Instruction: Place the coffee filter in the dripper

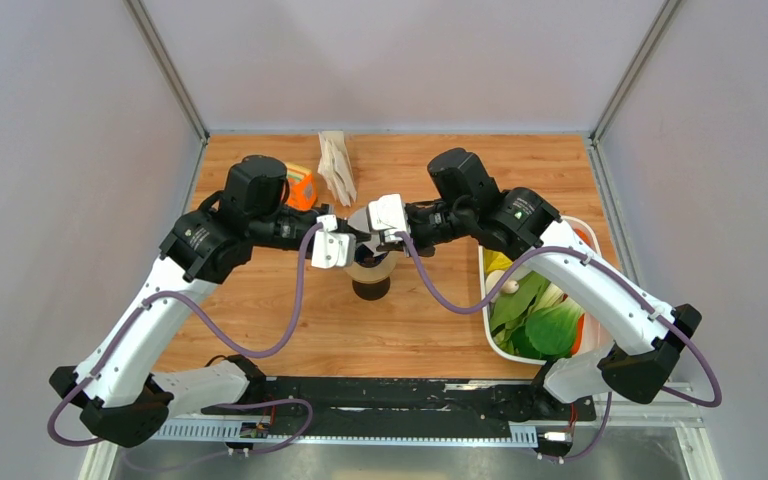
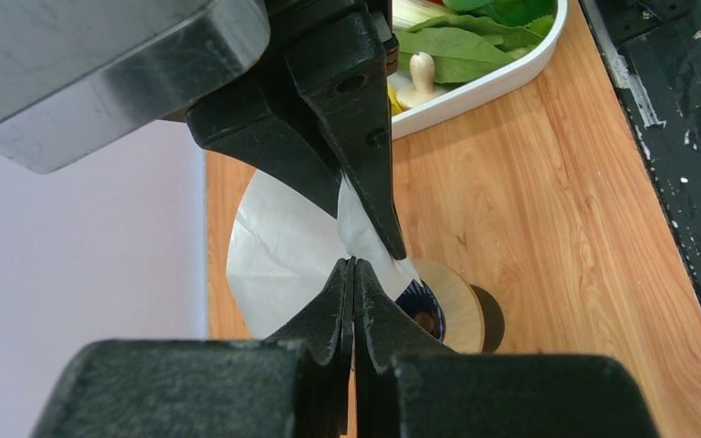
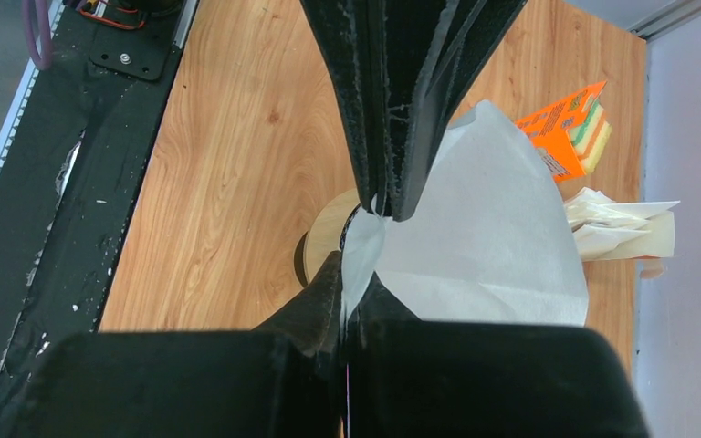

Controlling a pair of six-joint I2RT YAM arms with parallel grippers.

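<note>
Left jaws: closed on the filter (image 3: 484,228), pinched at an edge near its narrow end.
Right jaws: closed on the same part of the filter, brought in head-on from the opposite side, with their tips just beside the left tips.
Filter: held clear of the tabletop (image 1: 260,300) between the two arms. It was seen as a flat fan, not opened into a cone. Its exact tilt could not be told.
Dripper (image 2: 420,306): seated on the pot (image 2: 464,315), just below the pinch points, with nothing seen inside it.
Filter to dripper: the narrow end was held over the dripper. Whether paper and rim were touching could not be told.
Long axis: the fan was spread from the pinch toward the far side of the tabletop, toward the orange box (image 3: 573,128) and the spare filters (image 3: 616,224). The dripper lay off the fan's near end.
Nearer arm: neither. The filter and dripper were reached about equally from left and right.
Coming move, as judged: the layers would have to be drawn apart, the wide end swung back over the dripper, and the narrow end lowered into it.
Risk, as judged: thin paper pinched at two adjacent spots could be torn or creased if pulled unevenly.
</note>
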